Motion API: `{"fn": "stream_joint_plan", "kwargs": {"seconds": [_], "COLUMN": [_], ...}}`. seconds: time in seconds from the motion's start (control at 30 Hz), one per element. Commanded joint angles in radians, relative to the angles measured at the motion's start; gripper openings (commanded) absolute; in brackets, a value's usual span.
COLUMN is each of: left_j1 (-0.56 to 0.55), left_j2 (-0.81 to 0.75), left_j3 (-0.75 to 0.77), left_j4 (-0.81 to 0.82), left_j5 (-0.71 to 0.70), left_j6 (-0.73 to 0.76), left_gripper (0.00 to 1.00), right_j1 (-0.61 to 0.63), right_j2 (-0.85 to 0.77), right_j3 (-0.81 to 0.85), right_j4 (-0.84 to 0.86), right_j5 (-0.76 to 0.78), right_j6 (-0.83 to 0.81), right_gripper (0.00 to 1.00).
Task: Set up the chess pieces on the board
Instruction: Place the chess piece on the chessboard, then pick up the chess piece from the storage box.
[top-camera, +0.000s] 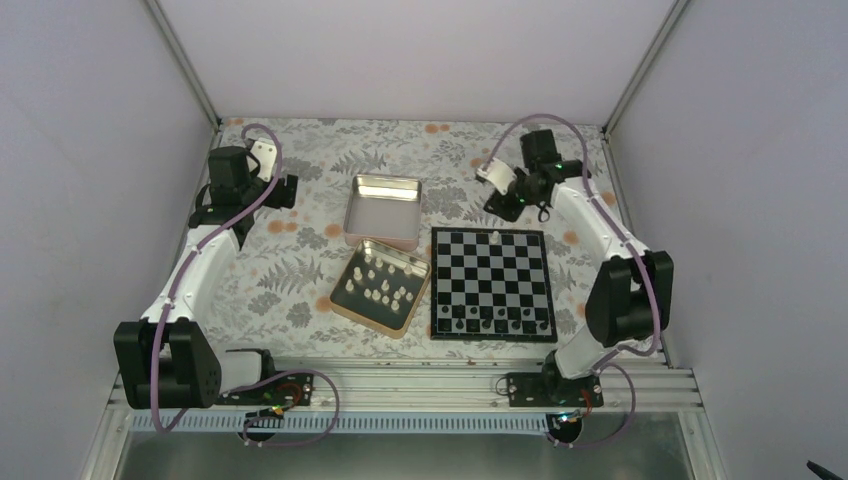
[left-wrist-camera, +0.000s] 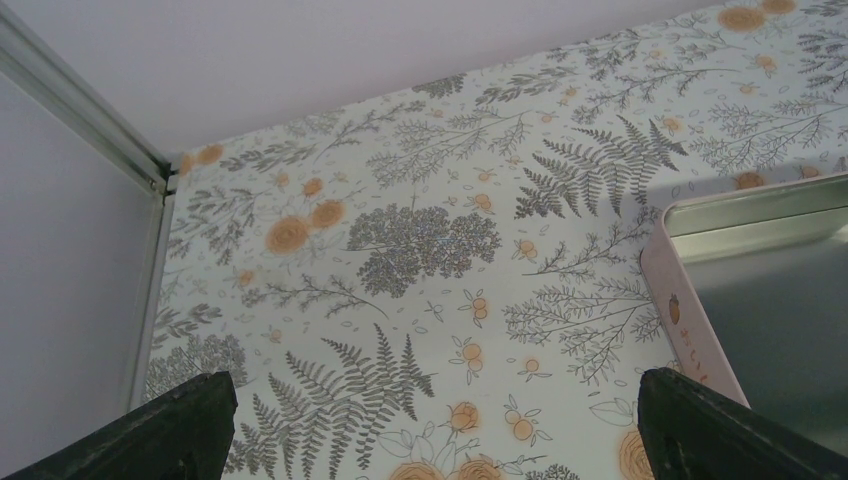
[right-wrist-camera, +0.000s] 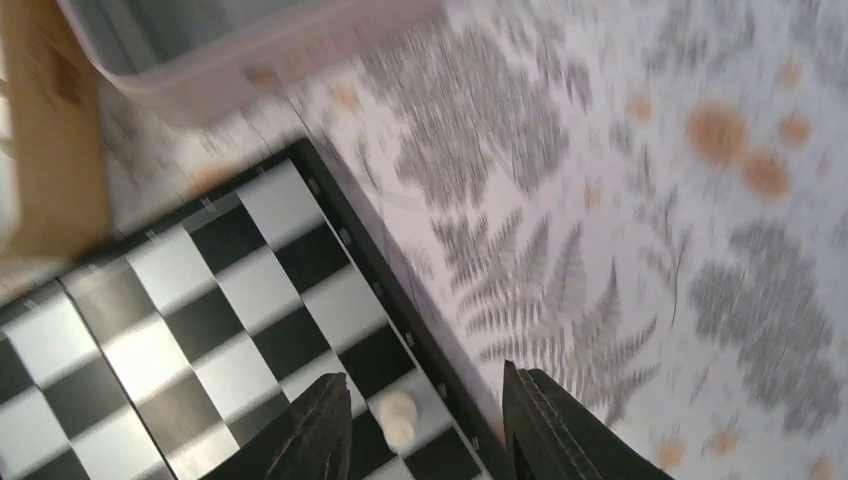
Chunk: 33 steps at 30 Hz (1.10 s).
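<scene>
Right now the right claw (right-wrist-camera: 425, 382) is hanging half-open, gripping nothing, near a cream chess piece (right-wrist-camera: 400, 416) standing at the far edge of the board (right-wrist-camera: 200, 330); the left claw (left-wrist-camera: 432, 385) is gaping wide above the table (left-wrist-camera: 420, 180).

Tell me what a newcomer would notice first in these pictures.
The black-and-silver board right of centre draws the eye, with one cream-white piece alone on its far row and dark pieces lined along its near edge. Left of it, a gold tin holds a cluster of cream-white pieces. The right end effector hangs open near that lone piece.
</scene>
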Motion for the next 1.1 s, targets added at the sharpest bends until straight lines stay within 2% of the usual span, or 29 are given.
{"fn": "stream_joint_plan", "kwargs": {"seconds": [0.0,0.23,0.33,0.7,1.07], "left_j1": [0.004,0.004,0.004,0.006,0.006], "left_j2": [0.01,0.005,0.002,0.006,0.001], "left_j3": [-0.002,-0.003,-0.004,-0.007,-0.01], "left_j4": [0.011,0.009,0.012,0.016,0.019], "left_j5": [0.012,0.005,0.003,-0.006,-0.005], "left_j6": [0.004,0.004,0.004,0.006,0.01], "left_gripper": [1.0,1.0,1.0,1.0,1.0], "right_j1": [0.186,0.51,0.576,0.702,0.729], "right_j2": [-0.013,0.085,0.137,0.31,0.376], "right_j3": [0.068,0.043,0.067,0.168,0.214], "right_j4": [-0.076,0.02,0.042,0.027,0.011], "right_j5": [0.011,0.04,0.026,0.034,0.035], "right_j6": [0.048,0.088,0.084,0.074,0.074], "right_gripper": [0.41,0.38,0.36,0.34,0.32]}}
